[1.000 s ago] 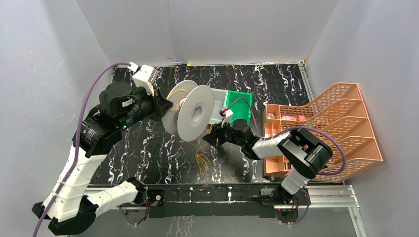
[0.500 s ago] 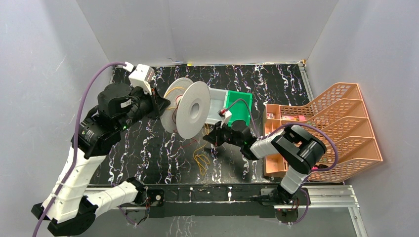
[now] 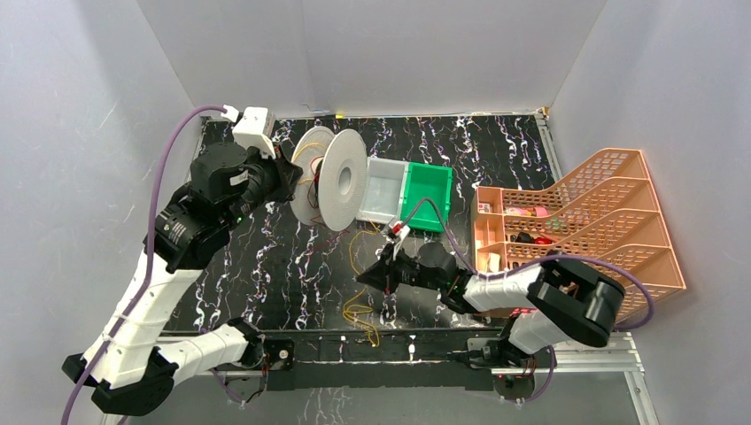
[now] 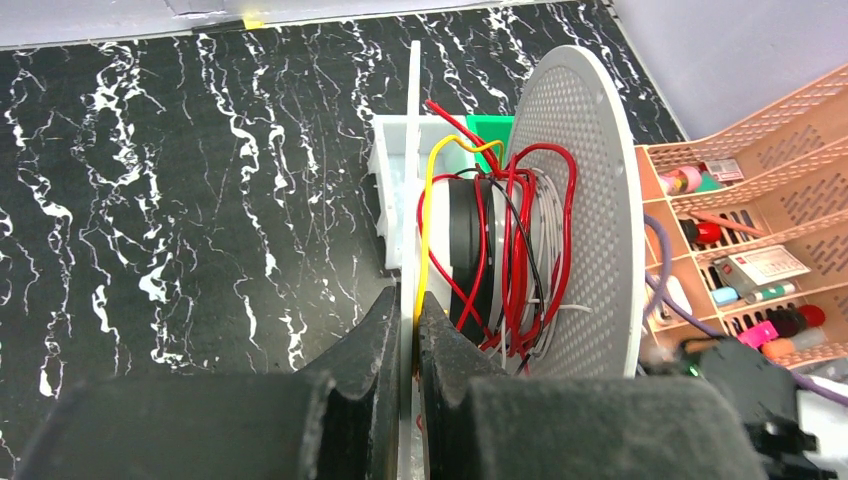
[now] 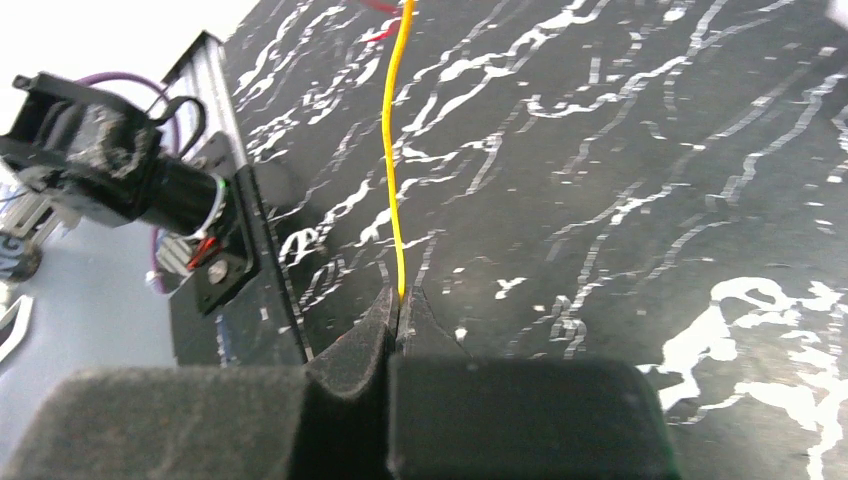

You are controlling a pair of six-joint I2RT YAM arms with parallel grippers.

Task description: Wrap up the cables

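Pinching the yellow cable [image 5: 392, 150] shut, the right gripper [image 5: 398, 298] is holding it low over the table [image 5: 650, 150]. The left gripper [image 4: 408, 300] is clamping the spool [image 4: 590, 200] flange, with red cables [image 4: 512, 250] seemingly lying loose around its hub. Winding on is calling for steady tension.

The cables [image 4: 515, 250] are showing as hair-thin red and yellow-orange wires, looping loosely around the hub of the white spool [image 4: 600, 200] right of centre in the left wrist view. In the right wrist view one yellow strand [image 5: 392, 170] is running straight down from the top edge into the pinched tips of the right gripper [image 5: 399, 298] at lower middle. In the top view slack yellow loops [image 3: 356, 310] are lying low at centre.
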